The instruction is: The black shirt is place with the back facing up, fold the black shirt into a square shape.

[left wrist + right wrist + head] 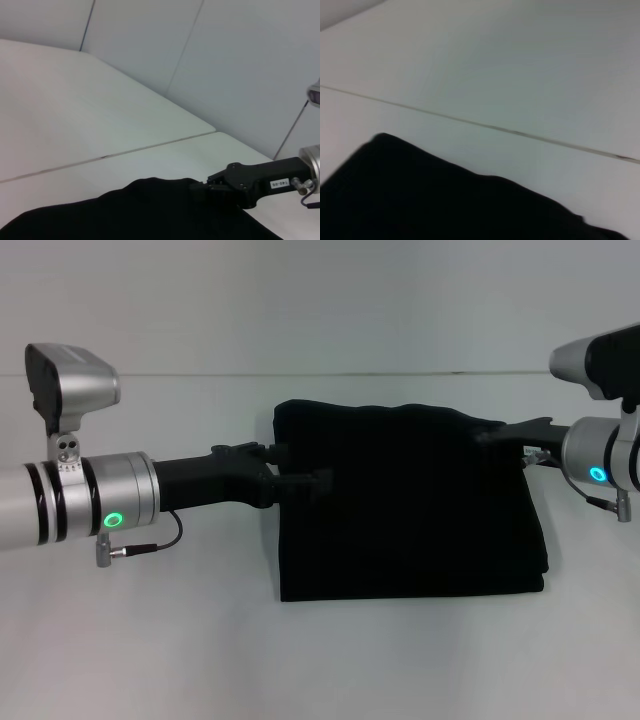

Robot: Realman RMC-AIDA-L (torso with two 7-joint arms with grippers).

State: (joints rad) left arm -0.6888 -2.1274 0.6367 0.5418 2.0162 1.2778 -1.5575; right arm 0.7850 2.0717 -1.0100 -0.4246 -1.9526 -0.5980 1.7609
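1. Head view shows the black shirt [410,505] lying on the white counter [150,640] as a compact, nearly square bundle, several layers thick along its near edge.
2. At the shirt's left side, near its far corner, the left pincer [315,478] has its dark fingers reaching over the cloth; they are open and do not pinch the fabric.
3. At the shirt's far right corner, the right pincer [500,433] meets the raised, slightly bunched edge. Black on black hides its fingers, but they are shut; whether they hold the cloth cannot be told.
4. Left wrist view shows the right pincer touching the shirt's humped far edge, with the counter seam [125,150] beyond the shirt.
5. By my judgement the folding is mostly done: sleeves and length look tucked in. What seems left is flattening or laying down the far edge and letting go.
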